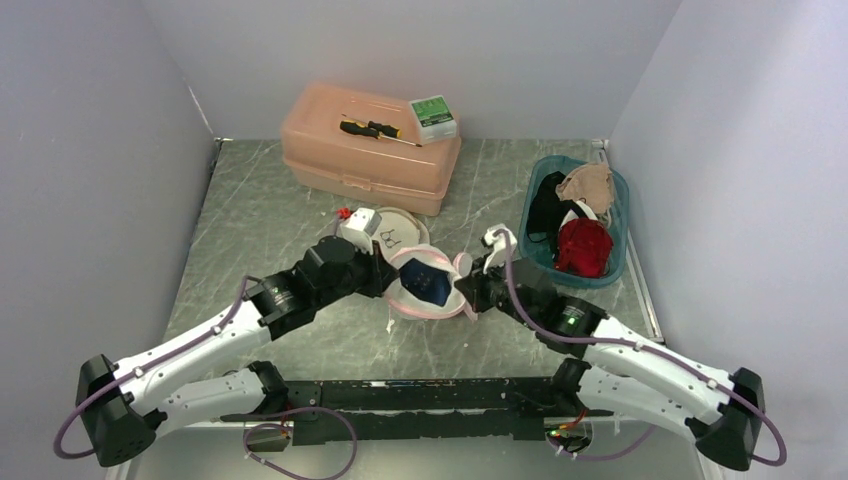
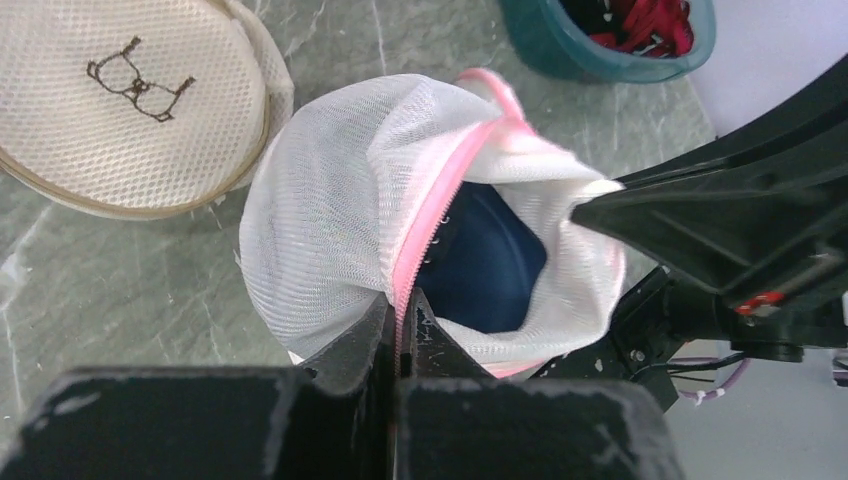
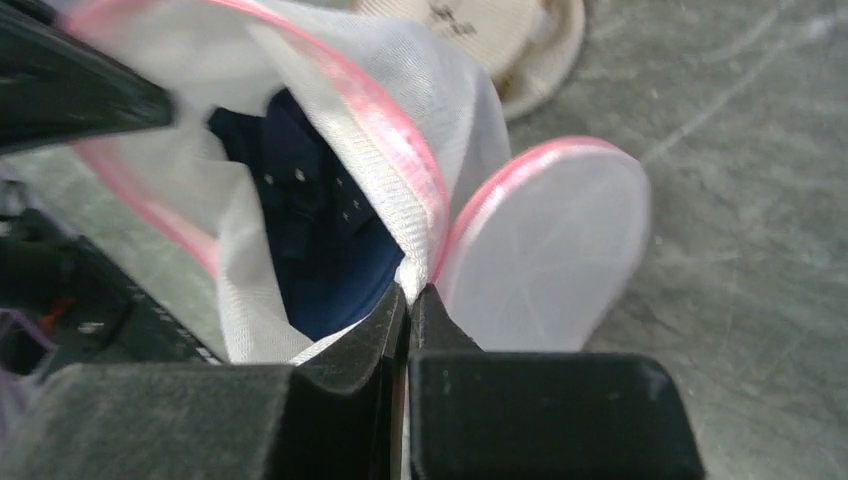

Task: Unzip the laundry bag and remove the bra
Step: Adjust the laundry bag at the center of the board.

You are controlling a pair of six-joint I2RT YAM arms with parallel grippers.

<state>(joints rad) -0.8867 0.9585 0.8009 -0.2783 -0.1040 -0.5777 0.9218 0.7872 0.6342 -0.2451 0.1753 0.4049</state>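
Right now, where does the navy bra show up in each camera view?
Top external: navy bra at centre, inside the open laundry bag.
Left wrist: navy bra centre-right, in the unzipped opening.
Right wrist: navy bra left of centre, inside the bag mouth.
Shared landmark: cream round mesh bag, beside the laundry bag in all three.

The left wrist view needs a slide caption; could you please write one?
Left fingers pinch the pink zipper of the open laundry bag; navy bra inside.
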